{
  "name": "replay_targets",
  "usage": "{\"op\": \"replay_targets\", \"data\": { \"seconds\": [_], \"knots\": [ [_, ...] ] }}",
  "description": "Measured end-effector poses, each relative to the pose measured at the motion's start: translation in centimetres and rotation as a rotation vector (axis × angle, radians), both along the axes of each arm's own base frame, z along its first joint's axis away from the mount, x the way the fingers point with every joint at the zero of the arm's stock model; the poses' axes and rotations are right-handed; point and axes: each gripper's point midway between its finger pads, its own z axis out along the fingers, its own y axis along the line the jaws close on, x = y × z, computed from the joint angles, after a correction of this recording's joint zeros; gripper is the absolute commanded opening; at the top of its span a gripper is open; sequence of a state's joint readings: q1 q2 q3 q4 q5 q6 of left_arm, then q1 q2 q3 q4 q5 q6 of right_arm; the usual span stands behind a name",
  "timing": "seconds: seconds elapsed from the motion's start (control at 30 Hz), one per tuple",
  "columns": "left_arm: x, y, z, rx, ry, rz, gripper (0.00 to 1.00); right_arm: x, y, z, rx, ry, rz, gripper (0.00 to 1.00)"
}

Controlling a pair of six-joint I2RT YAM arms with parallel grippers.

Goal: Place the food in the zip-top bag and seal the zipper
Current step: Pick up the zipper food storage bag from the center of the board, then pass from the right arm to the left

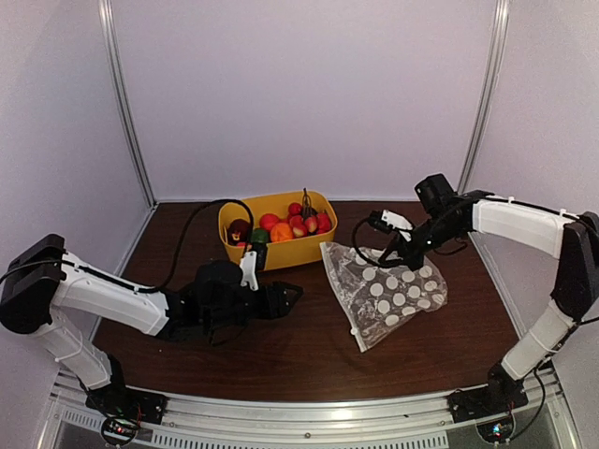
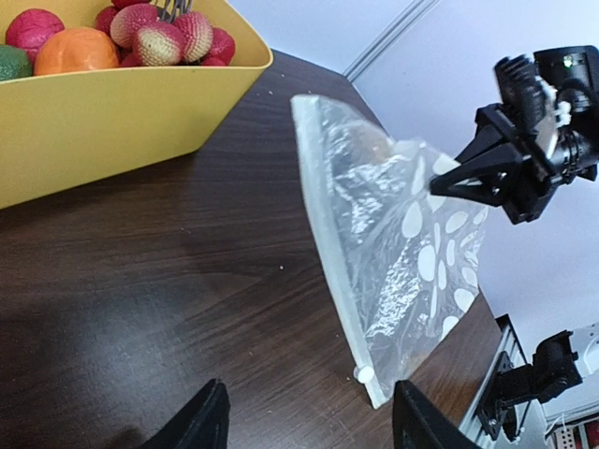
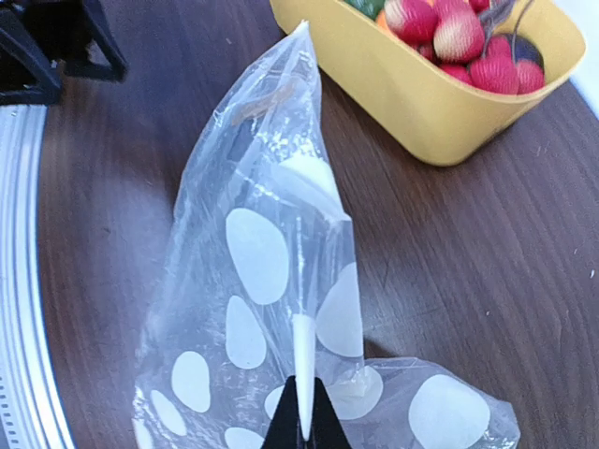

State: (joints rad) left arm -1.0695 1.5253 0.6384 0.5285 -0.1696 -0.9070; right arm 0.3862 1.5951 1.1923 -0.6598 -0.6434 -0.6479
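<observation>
Bright plastic food [image 1: 285,224] sits heaped in the yellow tub [image 1: 281,254]. Beside it hangs the clear, polka-dotted zip-top bag [image 1: 388,295], crumpled, with the zipper [image 2: 329,271] along its left edge.

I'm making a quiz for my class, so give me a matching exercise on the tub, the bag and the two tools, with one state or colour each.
1. yellow tub
2. zip-top bag
3. left tool
4. right tool

A. open, holding nothing
B. shut on the zip-top bag
C. holds the food
D. clear with white dots

Pairs: 1-C, 2-D, 3-A, 4-B
</observation>
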Motion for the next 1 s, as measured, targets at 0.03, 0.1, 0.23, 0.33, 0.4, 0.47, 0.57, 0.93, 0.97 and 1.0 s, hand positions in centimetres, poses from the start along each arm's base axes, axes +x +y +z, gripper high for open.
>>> {"op": "replay_targets", "data": {
  "seconds": [0.03, 0.1, 0.23, 0.33, 0.4, 0.47, 0.57, 0.93, 0.97, 1.0],
  "knots": [
    [-0.2, -0.1, 0.2, -0.016, -0.005, -0.014, 0.56, -0.5, 0.2, 1.4, 0.032, -0.019, 0.014, 0.0],
    [-0.6, -0.6, 0.8, -0.047, -0.021, -0.05, 0.52, -1.4, 0.6, 3.3, 0.086, -0.034, 0.041, 0.0],
    [-1.7, -2.1, 3.3, -0.129, -0.091, -0.158, 0.47, -3.6, 1.4, 4.6, 0.166, 0.018, 0.104, 0.0],
    [-2.7, -3.0, 5.2, -0.184, -0.156, -0.238, 0.39, -5.2, 1.7, 4.8, 0.202, 0.08, 0.144, 0.0],
    [-3.0, -3.2, 5.8, -0.198, -0.186, -0.268, 0.36, -6.1, 1.9, 5.2, 0.228, 0.122, 0.169, 0.0],
    [-3.3, -3.4, 6.1, -0.2, -0.207, -0.291, 0.32, -6.7, 2.1, 5.7, 0.253, 0.145, 0.192, 0.0],
    [-3.6, -3.7, 6.2, -0.205, -0.229, -0.313, 0.3, -7.4, 2.4, 6.8, 0.29, 0.169, 0.22, 0.0],
    [-4.5, -4.5, 5.8, -0.214, -0.262, -0.39, 0.25, -9.0, 2.7, 8.1, 0.354, 0.233, 0.268, 0.0],
    [-4.6, -4.6, 5.7, -0.212, -0.263, -0.396, 0.25, -9.1, 2.7, 8.1, 0.356, 0.235, 0.269, 0.0],
    [-4.6, -4.7, 5.6, -0.211, -0.264, -0.402, 0.27, -9.1, 2.7, 8.1, 0.358, 0.236, 0.272, 0.0]
  ]
}}
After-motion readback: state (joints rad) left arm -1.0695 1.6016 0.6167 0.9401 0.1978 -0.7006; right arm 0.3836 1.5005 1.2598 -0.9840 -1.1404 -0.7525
